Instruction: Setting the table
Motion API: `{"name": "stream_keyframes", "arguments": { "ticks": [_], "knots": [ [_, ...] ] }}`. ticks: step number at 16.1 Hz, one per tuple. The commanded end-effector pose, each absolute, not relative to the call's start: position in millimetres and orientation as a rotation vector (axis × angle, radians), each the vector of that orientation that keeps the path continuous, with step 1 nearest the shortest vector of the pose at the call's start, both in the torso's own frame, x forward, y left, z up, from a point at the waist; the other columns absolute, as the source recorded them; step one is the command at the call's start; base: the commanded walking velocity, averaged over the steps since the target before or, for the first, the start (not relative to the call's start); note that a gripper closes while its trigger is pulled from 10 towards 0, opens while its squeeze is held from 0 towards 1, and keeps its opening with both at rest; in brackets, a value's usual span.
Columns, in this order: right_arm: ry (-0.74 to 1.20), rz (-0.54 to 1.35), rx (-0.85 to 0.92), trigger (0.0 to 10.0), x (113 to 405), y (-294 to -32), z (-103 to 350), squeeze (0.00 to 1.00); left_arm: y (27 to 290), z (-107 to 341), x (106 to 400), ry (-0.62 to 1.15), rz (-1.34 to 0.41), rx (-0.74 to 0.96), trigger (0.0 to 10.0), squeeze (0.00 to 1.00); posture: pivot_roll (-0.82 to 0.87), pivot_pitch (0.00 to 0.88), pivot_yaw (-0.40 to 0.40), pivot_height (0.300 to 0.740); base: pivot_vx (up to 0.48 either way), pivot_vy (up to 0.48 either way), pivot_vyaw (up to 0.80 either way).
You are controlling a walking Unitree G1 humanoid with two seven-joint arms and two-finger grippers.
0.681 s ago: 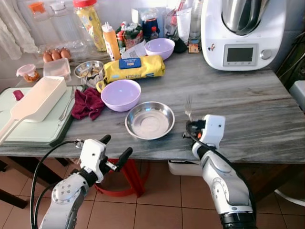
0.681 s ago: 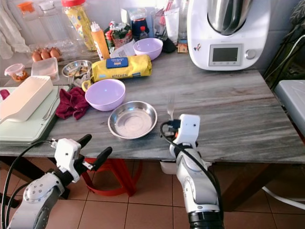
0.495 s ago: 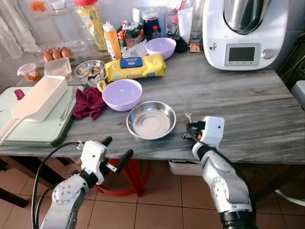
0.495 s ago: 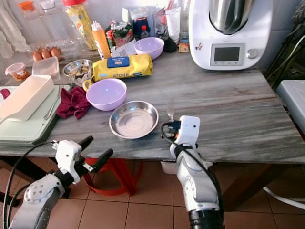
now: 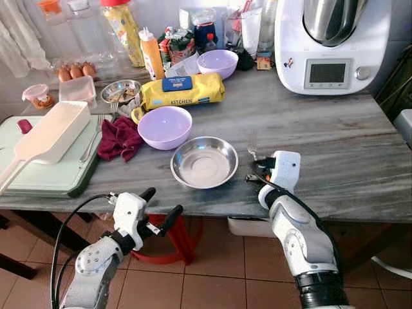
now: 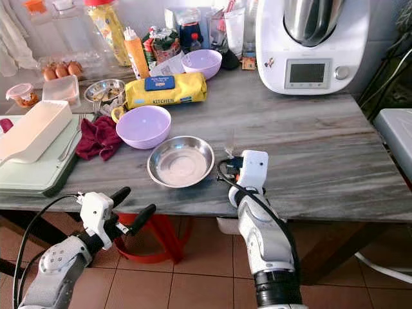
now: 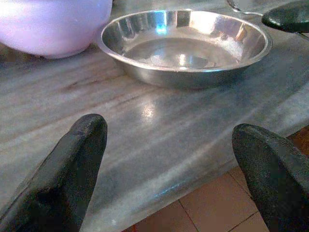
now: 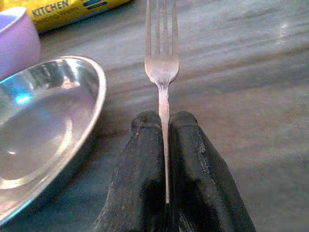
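Beside the steel bowl [image 8: 43, 125] on the gray surface [image 5: 335, 154], my right tool [image 8: 166, 133] pinches the fork [image 8: 161, 58] by its handle. Its prongs point away from me toward the yellow pack [image 5: 182, 91]. My left tool [image 7: 169, 159] hangs wide open at the surface edge.
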State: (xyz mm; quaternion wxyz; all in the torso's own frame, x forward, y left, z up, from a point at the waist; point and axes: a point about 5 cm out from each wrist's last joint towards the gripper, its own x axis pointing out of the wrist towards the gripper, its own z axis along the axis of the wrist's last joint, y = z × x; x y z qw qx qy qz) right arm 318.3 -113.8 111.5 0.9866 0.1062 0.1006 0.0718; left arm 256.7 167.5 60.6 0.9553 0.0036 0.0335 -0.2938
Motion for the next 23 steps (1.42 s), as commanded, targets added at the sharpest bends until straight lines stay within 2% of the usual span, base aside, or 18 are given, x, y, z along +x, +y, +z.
{"name": "stream_keyframes", "arguments": {
  "ticks": [1,8,15,17,23],
  "knots": [
    [0.205,0.171,0.222,10.0,320,-108,112,0.0,170,60,258,0.068,-0.606,0.024,10.0,0.0,-0.1,0.066,0.094,0.74,0.0,0.0,0.0],
    [0.28,0.19,0.21,10.0,321,-103,102,0.0,164,61,259,0.05,-0.615,0.017,10.0,0.0,-0.1,0.067,0.094,0.74,0.0,0.0,0.0],
    [0.356,0.129,0.19,10.0,322,-111,94,0.0,160,67,259,0.036,-0.619,0.018,10.0,0.0,-0.1,0.066,0.096,0.74,0.0,0.0,0.0],
    [0.376,0.107,0.191,10.0,320,-114,89,1.0,156,77,260,0.022,-0.629,0.022,10.0,0.0,-0.1,0.067,0.098,0.74,0.0,0.0,0.0],
    [0.379,0.091,0.187,10.0,322,-116,90,1.0,154,82,259,0.026,-0.634,0.03,10.0,0.0,-0.1,0.066,0.1,0.74,0.0,0.0,0.0]
  ]
}}
